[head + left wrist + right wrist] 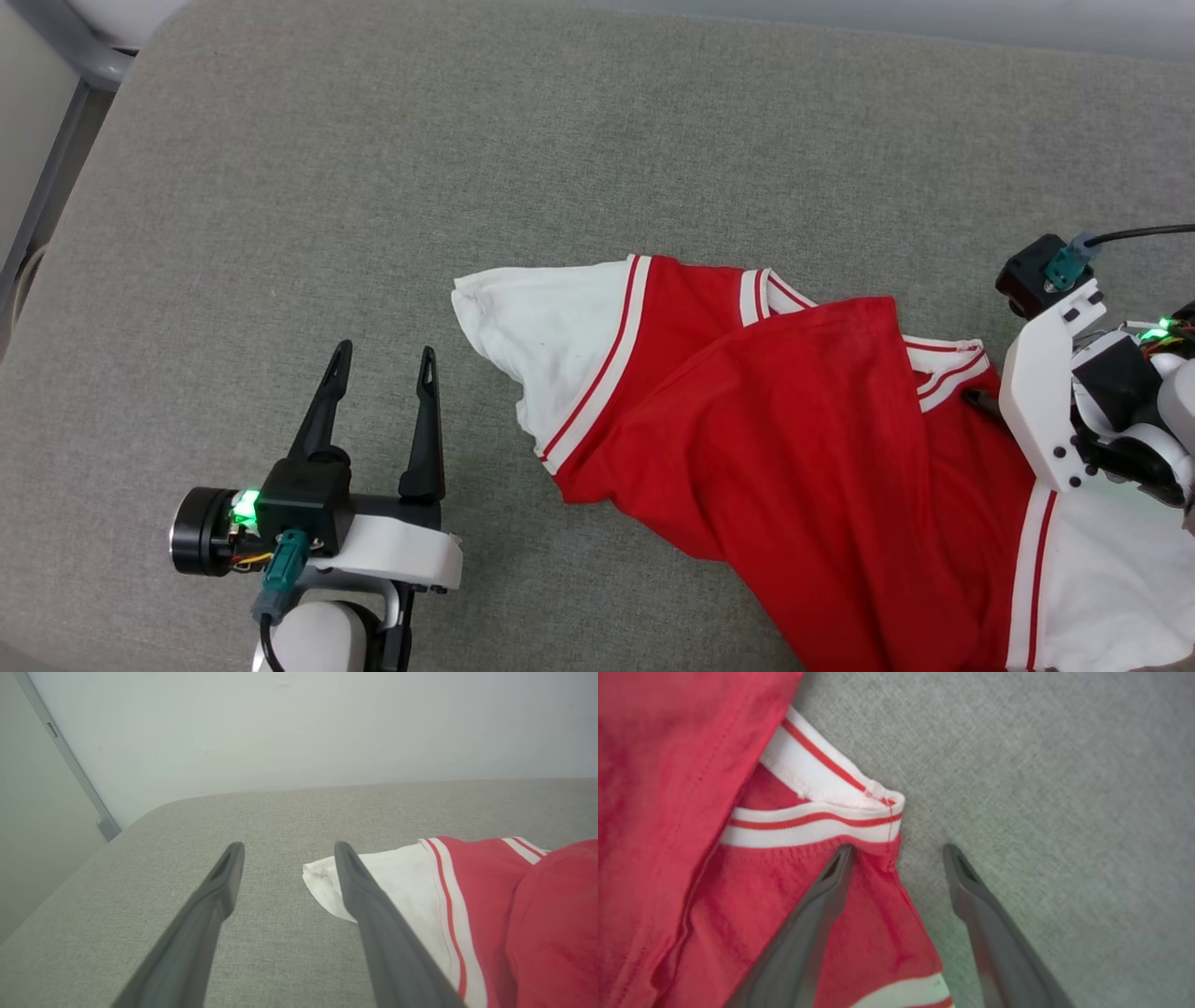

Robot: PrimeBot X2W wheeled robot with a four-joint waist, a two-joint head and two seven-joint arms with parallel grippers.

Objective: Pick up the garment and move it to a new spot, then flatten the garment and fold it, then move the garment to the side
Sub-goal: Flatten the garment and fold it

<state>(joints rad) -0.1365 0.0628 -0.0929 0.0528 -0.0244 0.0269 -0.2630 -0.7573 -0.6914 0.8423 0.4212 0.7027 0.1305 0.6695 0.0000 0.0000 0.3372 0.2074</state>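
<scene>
Red jersey (794, 420): soft knit, ribbed red-and-white striped trim; lies rumpled, folded over itself, on the right of the grey woven-fabric surface (373, 168).
My left gripper (385, 359): tapered dark fingers spread, empty, just beside the white sleeve (541, 336).
My right gripper (900, 851): spread, straddling the jersey's red edge.

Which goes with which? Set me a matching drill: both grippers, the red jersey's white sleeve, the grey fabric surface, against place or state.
1. left gripper
2. right gripper
3. white short sleeve of the red jersey
4. grey woven fabric surface

A. jaws open, one over red cloth, one over bare surface
B. lies under everything
C. jaws open over bare surface, left of the sleeve
D. garment's leftmost part, head view

Pairs: 1-C, 2-A, 3-D, 4-B
</scene>
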